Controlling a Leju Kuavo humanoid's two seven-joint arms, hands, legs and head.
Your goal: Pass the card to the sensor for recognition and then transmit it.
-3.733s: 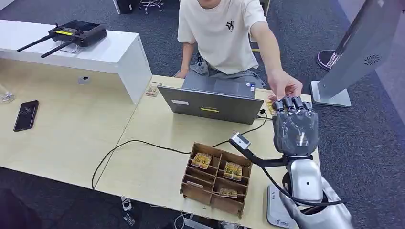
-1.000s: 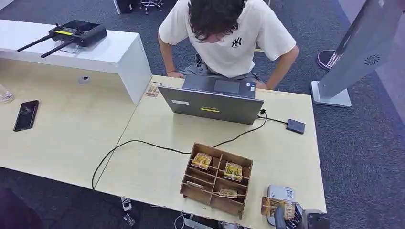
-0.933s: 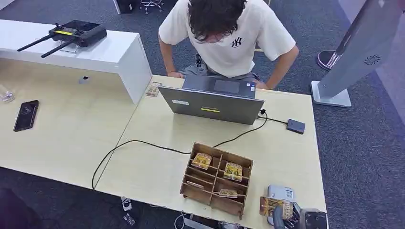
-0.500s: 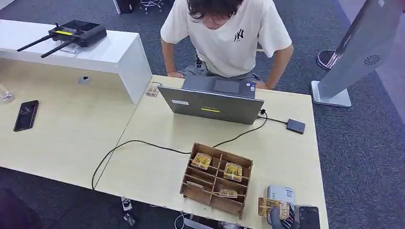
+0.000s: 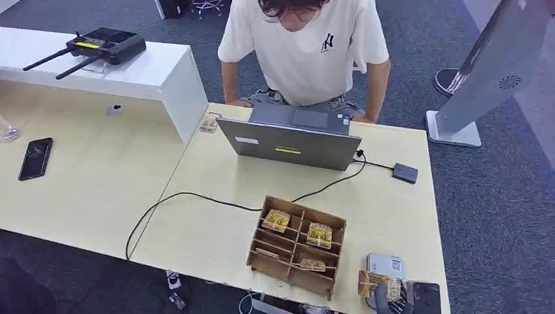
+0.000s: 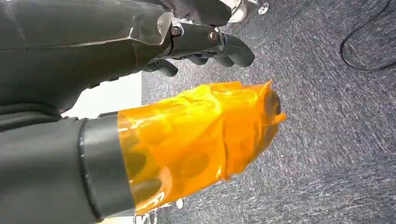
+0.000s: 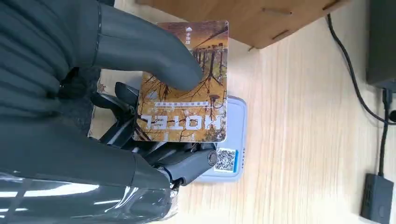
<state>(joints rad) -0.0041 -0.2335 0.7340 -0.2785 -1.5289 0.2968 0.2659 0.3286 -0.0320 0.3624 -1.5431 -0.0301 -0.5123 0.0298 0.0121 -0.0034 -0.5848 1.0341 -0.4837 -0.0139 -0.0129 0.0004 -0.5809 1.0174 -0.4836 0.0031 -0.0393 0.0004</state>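
Our right hand (image 7: 140, 107): grey ribbed cover, thick grey thumb, darker fingers (image 7: 187, 164) jointed by a round silver screw. Our left hand (image 6: 140, 107): dark grey glossy cover, thumb wrapped in crinkled orange film, dark fingers (image 6: 219, 44) with 2 visible bolt heads.

Office, laptop (image 5: 291, 140) on desk (image 5: 216, 216), grey carpet (image 5: 497, 196)

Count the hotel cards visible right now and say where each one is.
4. One card is held by the right robot hand above the grey sensor. Three lie in the wooden box: at and. More could be hidden behind its dividers.
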